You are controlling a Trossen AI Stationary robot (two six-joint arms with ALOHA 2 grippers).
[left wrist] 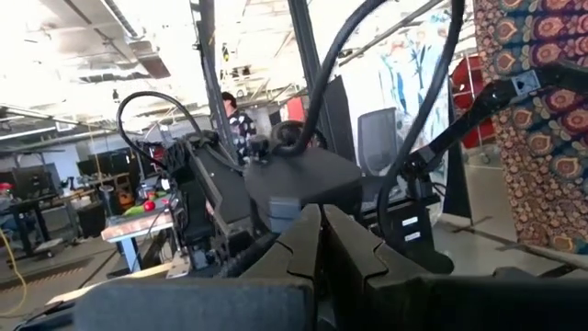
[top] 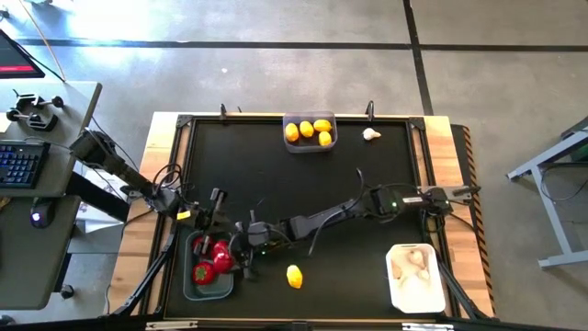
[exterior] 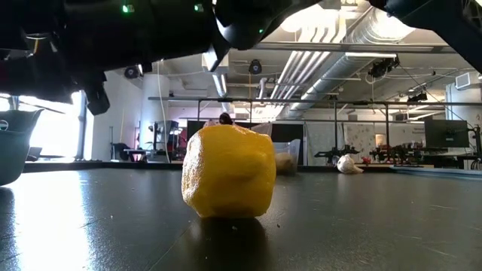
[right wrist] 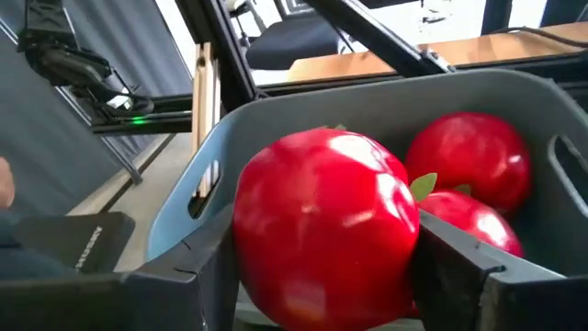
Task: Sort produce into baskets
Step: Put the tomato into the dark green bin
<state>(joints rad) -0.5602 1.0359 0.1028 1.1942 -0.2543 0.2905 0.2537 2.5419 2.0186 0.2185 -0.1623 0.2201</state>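
Observation:
My right gripper (right wrist: pixel 322 276) reaches across the table to the grey basket (top: pixel 195 276) at the near left and is shut on a red round fruit (right wrist: pixel 322 225). Two more red fruits (right wrist: pixel 469 161) lie in that basket. A yellow lemon (top: pixel 294 276) rests on the mat beside it and fills the low view (exterior: pixel 230 172). My left gripper (top: pixel 214 210) hovers shut and empty just beyond the grey basket. Several lemons lie in a translucent basket (top: pixel 310 131) at the far edge. A garlic bulb (top: pixel 371 134) lies next to it. My right gripper pinches the red fruit by its two opposite sides (right wrist: pixel 253 248), one finger (right wrist: pixel 197 276) on each side. The fingers come from the table's right. The fruit sits at the grey basket's rim (right wrist: pixel 276 106); I cannot tell whether it rests on anything.
A white basket (top: pixel 415 276) with garlic bulbs stands at the near right. The right arm (top: pixel 322 219) stretches low across the middle of the black mat. Wooden table edges frame the mat. A desk with a keyboard (top: pixel 20 165) stands off the table's left.

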